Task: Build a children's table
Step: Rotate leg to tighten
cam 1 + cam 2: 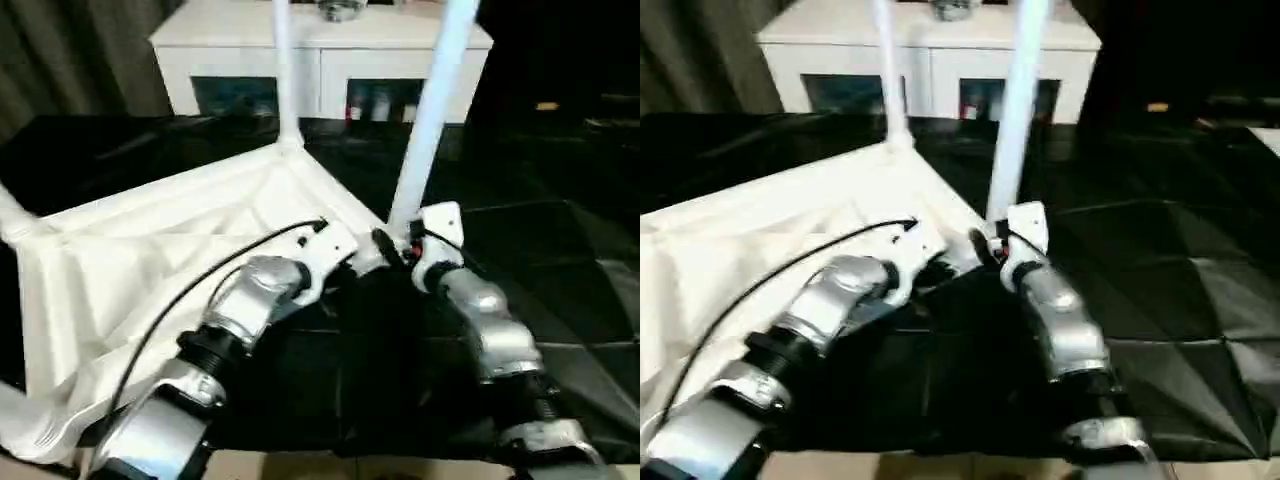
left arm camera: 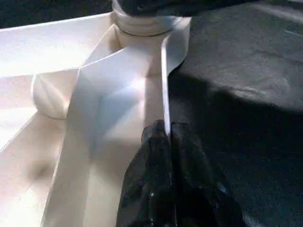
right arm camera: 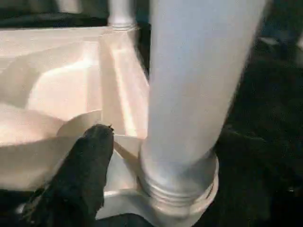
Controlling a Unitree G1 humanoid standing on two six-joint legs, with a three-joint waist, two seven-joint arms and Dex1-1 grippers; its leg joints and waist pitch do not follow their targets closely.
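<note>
the near leg [image 1: 428, 115] rising just beyond the right gripper [image 1: 395, 245] runs off the top edge, so its free end is out of sight; the far leg [image 1: 284, 70] beyond it is cut off the same way. in the right wrist view one black finger [image 3: 85, 179] shows beside the near leg's base, while the other is hidden, so the grip there cannot be told. the left gripper [image 2: 166, 137] pinches the table top's rim [image 2: 164, 85], and the fingers cover the rim between them. the table top [image 1: 150, 270] runs past the picture's left edge. items behind the cabinet's [image 1: 320, 50] dark glass are too blurred to tell.
</note>
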